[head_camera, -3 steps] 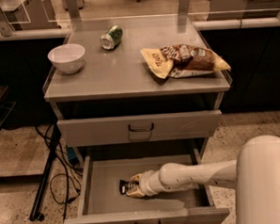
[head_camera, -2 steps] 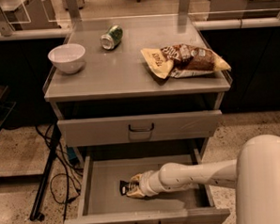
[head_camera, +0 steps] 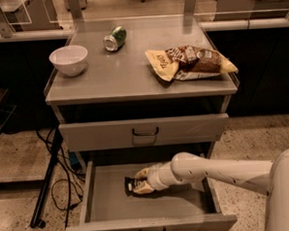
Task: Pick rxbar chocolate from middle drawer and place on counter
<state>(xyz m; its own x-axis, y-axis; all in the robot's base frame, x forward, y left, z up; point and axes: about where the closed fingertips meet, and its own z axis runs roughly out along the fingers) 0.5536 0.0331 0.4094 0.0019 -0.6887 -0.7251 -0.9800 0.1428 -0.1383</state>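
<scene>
On the counter's left: a white bowl (head_camera: 68,59) stands upright on the grey counter (head_camera: 128,82).
Counter back: a green can (head_camera: 115,38) lies on its side.
Counter right: a yellow-brown chip bag (head_camera: 192,62) lies flat.
Upper drawer (head_camera: 144,132): shut.
Middle drawer (head_camera: 101,200): pulled open.
Snack bar (head_camera: 130,185): black wrapper, held just off the middle drawer's floor.
Gripper (head_camera: 139,182): inside the middle drawer, clamped on the snack bar's right end.
Arm (head_camera: 220,172): white, reaching in from the right.
</scene>
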